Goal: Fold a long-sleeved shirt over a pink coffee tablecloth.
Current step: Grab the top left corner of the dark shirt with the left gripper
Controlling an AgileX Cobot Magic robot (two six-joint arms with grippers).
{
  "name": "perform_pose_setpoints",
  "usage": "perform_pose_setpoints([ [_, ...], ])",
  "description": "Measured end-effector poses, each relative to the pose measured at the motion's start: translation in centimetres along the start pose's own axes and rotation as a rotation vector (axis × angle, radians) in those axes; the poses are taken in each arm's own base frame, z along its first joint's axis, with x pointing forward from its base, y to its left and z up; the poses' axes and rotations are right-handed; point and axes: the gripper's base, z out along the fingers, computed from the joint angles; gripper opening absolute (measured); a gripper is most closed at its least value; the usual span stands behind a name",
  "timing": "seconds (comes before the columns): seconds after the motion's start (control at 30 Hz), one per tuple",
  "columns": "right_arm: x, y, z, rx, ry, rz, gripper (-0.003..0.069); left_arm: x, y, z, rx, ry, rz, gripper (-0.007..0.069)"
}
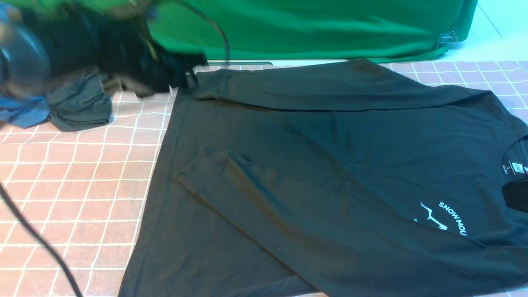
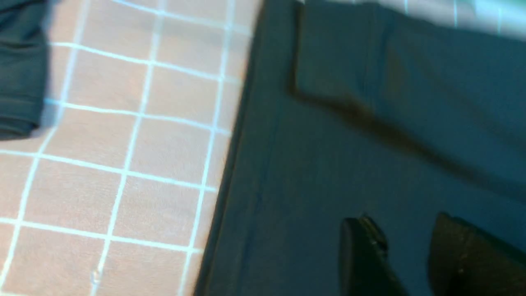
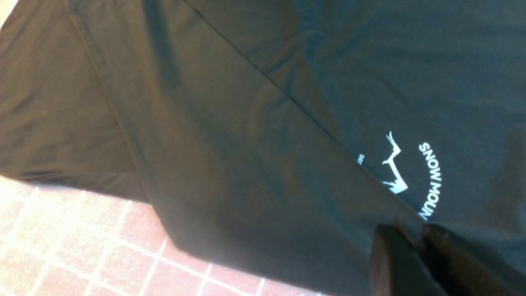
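Garments lay bunched at the far left of the front view: a blue garment and, touching it, a smaller dark grey-green garment, both on the pink coffee tablecloth. Above them the left arm showed only as a dark blur reaching toward the shirt's far corner. In its wrist view the left gripper hung over black fabric with its fingers less than half open and nothing between them.

Rightward, the long-sleeved shirt was spread flat on the grid cloth, hem to the left and round neck to the right. One sleeve was folded along the far edge, its cuff near the blurred arm. The other sleeve crossed the body at a slant, its cuff lying on the lower body. A plain green cloth hung behind the table.

At the right, the white logo was partly covered by the slanting sleeve. The right gripper sat just beside the lettering, fingers drawn narrow; I could not tell whether fabric was caught between them.
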Motion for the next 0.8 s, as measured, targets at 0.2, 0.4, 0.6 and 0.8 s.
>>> perform_pose_setpoints([
  [0.2, 0.0, 0.0, 0.0, -0.001, 0.000, 0.001, 0.0127, -4.5, -0.6, 2.5, 0.082, 0.076, -0.064, 0.0080],
  [0.4, 0.0, 0.0, 0.0, -0.001, 0.000, 0.001, 0.0134, -5.3, -0.8, 7.2, 0.088, 0.051, -0.055, 0.0125],
  [0.6, 0.0, 0.0, 0.0, -0.001, 0.000, 0.001, 0.0142, -3.5, 0.1, 13.3, 0.070, 0.063, -0.064, 0.0344],
  [0.8, 0.0, 0.0, 0.0, -0.001, 0.000, 0.001, 0.0144, -2.2, 0.9, 16.4, 0.058, 0.055, -0.063, 0.0499],
])
